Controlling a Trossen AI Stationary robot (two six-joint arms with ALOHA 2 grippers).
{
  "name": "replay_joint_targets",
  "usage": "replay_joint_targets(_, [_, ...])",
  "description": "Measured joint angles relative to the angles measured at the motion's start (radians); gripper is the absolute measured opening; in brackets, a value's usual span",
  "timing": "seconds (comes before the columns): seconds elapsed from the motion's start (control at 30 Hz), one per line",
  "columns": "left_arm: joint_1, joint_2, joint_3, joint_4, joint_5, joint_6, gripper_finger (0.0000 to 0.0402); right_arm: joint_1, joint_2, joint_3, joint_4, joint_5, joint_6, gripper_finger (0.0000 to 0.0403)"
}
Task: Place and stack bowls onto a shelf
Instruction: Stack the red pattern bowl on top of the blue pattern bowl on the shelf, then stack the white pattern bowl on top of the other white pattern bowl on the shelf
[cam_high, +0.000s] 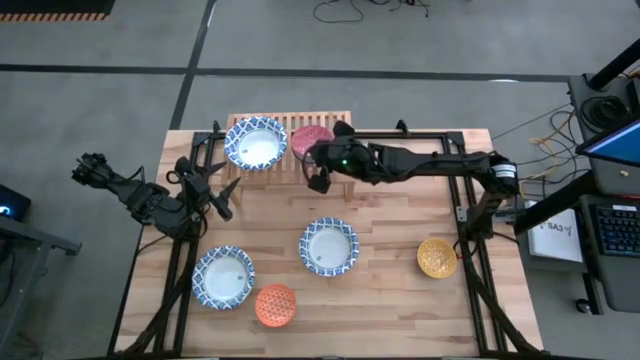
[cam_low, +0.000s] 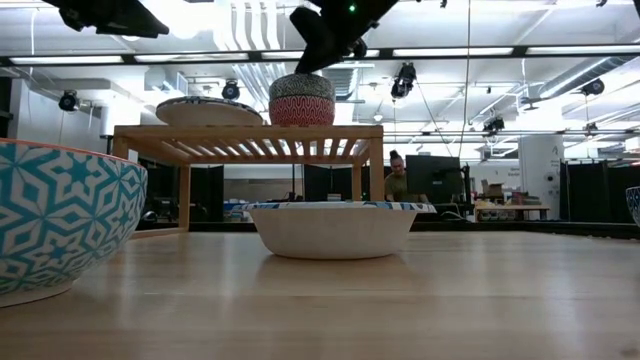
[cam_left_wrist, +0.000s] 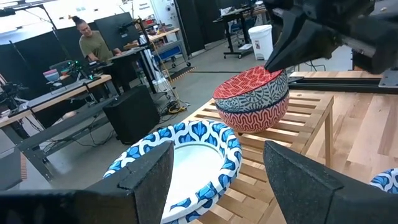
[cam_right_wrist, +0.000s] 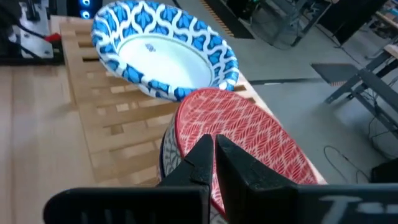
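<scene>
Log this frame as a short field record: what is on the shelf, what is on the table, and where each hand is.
on shelf: wide blue-patterned bowl on the slatted light-wood shelf; beside it a dark patterned bowl, red inside, nested in a red patterned bowl
on table: two wide blue-patterned bowls, orange bowl, yellow bowl
right hand: shut, empty, over the nested bowls
left hand: open, empty, short of the shelf

Overhead, table-level and both close wrist views share the shelf (cam_high: 290, 150).
</scene>
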Motion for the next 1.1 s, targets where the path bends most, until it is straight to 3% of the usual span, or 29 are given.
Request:
replay_joint_targets(0.27, [0.0,0.0,0.0,0.001,0.0,0.0,0.023,0.0,0.019,-0.003,0.014,0.01,-0.012,0.0008])
replay_joint_targets(0.37, [0.0,0.0,0.0,0.002,0.0,0.0,0.023,0.011,0.019,-0.005,0.01,0.061,-0.013,0.0008])
replay_joint_targets(0.53, [0.0,0.0,0.0,0.002,0.022,-0.075,0.023,0.05,-0.044,-0.006,0.014,0.099,-0.045,0.0008])
replay_joint_targets(0.67, [0.0,0.011,-0.013,0.005,0.232,-0.239,0.023,0.102,-0.126,-0.079,0.069,0.095,-0.098,0.0008])
replay_joint_targets(0.8, [-0.003,0.059,-0.023,0.004,0.488,-0.393,0.023,0.154,-0.22,-0.258,0.198,0.09,-0.122,0.0008])
replay_joint_targets(1.1, [-0.007,0.24,0.0,0.016,0.751,-0.668,0.0224,0.268,-0.457,-0.627,0.401,0.09,-0.107,0.0008])
